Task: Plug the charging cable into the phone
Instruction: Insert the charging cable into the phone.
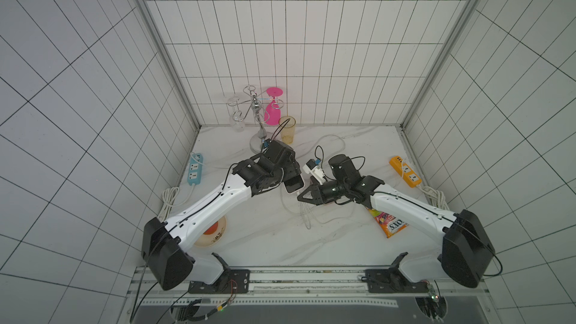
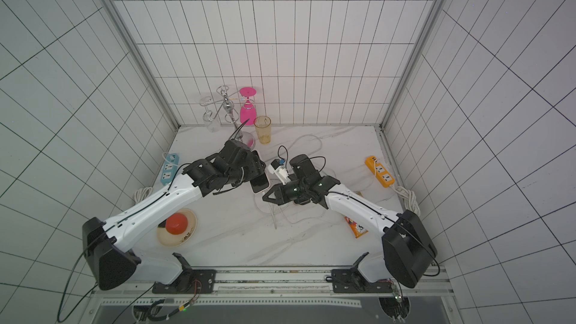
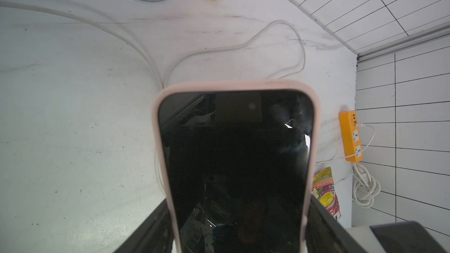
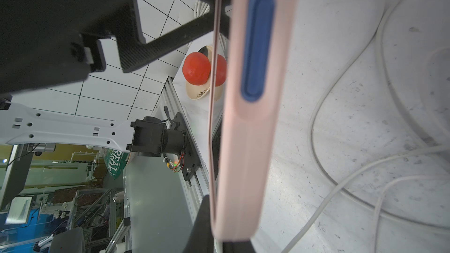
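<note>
Right gripper (image 1: 301, 196) is pinched almost flat, and its tips seem to hold the plug end of the white charging cable (image 3: 243, 44). The plug is too small to make out in both top views, and the right wrist view shows only a pale sliver between the fingers. Left gripper (image 1: 285, 179) is clamped across the width of the phone (image 1: 294, 184), with its fingers on the two long sides of the pink case. The dark screen faces that arm's wrist camera.

From the right gripper, the phone lies straight ahead of the fingertips and just beside them, held above the marble table (image 1: 265, 238). Its long axis runs out from the left gripper toward the right one, so the free short end faces the plug. The right wrist view, however, looks along one long side edge with its blue button. The case's rounded corner sits right by the right fingers, so the tips look to be at that corner, a little off the middle of the short end. The port cannot be seen in any view.

On this evidence the plug is not yet in. The right arm carries the plug and is the nearer one to close the gap. It probably needs a slight sideways shift to the centre of the short end, then a push along the phone's long axis while the left grip braces.
</note>
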You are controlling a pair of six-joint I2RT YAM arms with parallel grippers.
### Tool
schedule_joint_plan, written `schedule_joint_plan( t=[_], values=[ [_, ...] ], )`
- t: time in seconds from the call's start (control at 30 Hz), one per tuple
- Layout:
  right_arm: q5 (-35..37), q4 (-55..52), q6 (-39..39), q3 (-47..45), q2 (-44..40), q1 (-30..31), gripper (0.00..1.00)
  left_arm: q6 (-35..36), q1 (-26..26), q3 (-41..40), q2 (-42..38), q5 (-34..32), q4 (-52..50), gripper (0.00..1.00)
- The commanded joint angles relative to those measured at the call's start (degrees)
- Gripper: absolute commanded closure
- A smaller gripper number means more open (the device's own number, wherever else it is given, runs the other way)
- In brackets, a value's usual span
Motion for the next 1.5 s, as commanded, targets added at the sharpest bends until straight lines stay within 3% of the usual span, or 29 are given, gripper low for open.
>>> schedule_joint_plan(
  t=[0.0, 0.37, 0.93, 1.4, 1.47],
  values=[
    [-0.9, 3.3, 0.9, 0.4, 0.6, -1.0, 1.00, -0.1, -0.6, -0.3, -1.8, 1.3, 2.4, 1.00],
    [-2.1, 5.2, 0.9, 0.4, 0.6, -3.0, 1.00, -0.6, -1.4, -1.4, -2.1, 2.7, 2.4, 1.00],
    [-2.6, 5.6, -3.5, 4.6, 1.3, -5.6, 1.00, -1.7, -2.4, -2.0, -0.9, 11.0, 0.6, 1.00],
    [-2.9, 5.7, -3.7, 4.4, 0.7, -5.7, 1.00, -0.8, -2.1, 0.2, -1.3, 9.8, -1.2, 1.00],
    [-2.9, 5.1, -4.0, 4.1, 0.5, -5.8, 0.93, -0.7, -1.6, 0.7, -1.3, 8.9, -1.9, 1.00]
  ],
)
